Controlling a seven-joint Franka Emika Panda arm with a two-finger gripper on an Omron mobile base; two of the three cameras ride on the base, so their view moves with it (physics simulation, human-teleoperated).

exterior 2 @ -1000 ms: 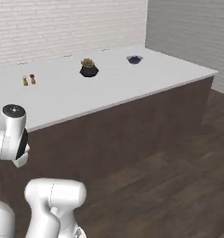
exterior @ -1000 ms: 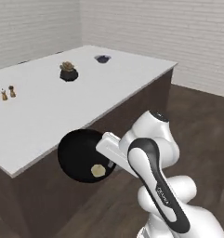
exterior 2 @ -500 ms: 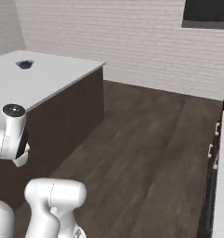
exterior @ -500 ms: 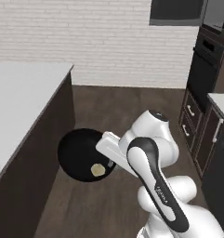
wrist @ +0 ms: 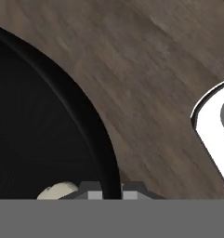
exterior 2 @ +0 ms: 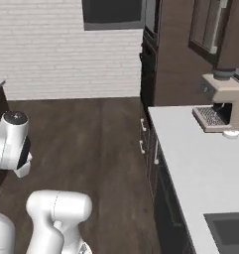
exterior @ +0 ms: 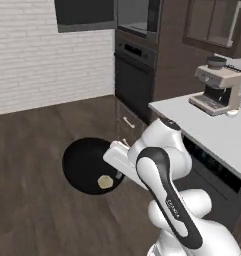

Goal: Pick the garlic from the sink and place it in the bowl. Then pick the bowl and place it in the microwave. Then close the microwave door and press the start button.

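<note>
Nearest you, the gripper [wrist: 111, 189] is clamped on the rim of the bowl [exterior: 84, 165] — garlic [exterior: 105, 182] inside, at its near edge. The microwave [exterior: 137, 20] seems to lie far and right — carry the bowl up there.

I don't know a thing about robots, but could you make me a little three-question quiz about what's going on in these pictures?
1. True or false: the garlic lies inside the bowl.
2. What is the tool doing? A) hanging open over the floor B) shut on the bowl's rim C) pressing a button
3. What appliance stands on the white counter, near the wall?

Key
1. True: the pale lump rests on the black bowl's inside.
2. B: in the hand view the rim runs down between the two tips, and the bowl is carried above the wooden floor.
3. A coffee machine.
</note>
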